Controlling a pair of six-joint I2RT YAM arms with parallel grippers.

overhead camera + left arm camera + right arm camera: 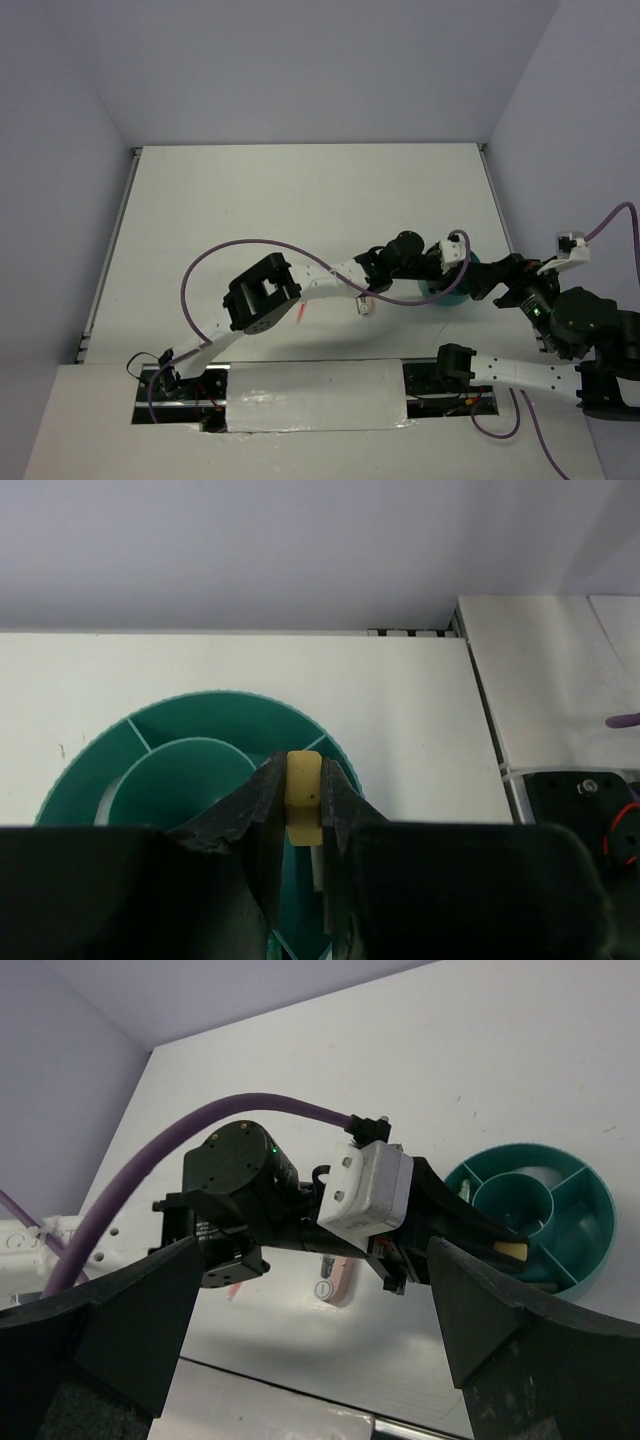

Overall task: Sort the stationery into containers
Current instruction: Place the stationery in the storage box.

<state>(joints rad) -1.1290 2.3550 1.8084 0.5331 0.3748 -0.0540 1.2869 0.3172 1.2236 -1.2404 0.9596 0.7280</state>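
My left gripper point(303, 802) is shut on the yellow-brown block point(303, 790) and holds it over the outer compartment of the round teal cup point(215, 712). In the top view the left gripper point(442, 274) hangs over the cup point(459, 291) at the right. The right wrist view shows the block point(512, 1251) at the left fingertips above the cup point(585, 1182). My right gripper point(320, 1345) is open and empty, just right of the cup in the top view point(493, 286). A pink-white mini stapler point(335, 1282) and a pink-red pen point(302, 315) lie on the table.
The mini stapler point(365, 305) lies under the left forearm, left of the cup. The purple cable point(230, 250) loops over the table's middle. The table's right edge point(497, 200) runs close to the right of the cup. Small pieces lie inside the cup, hard to make out.
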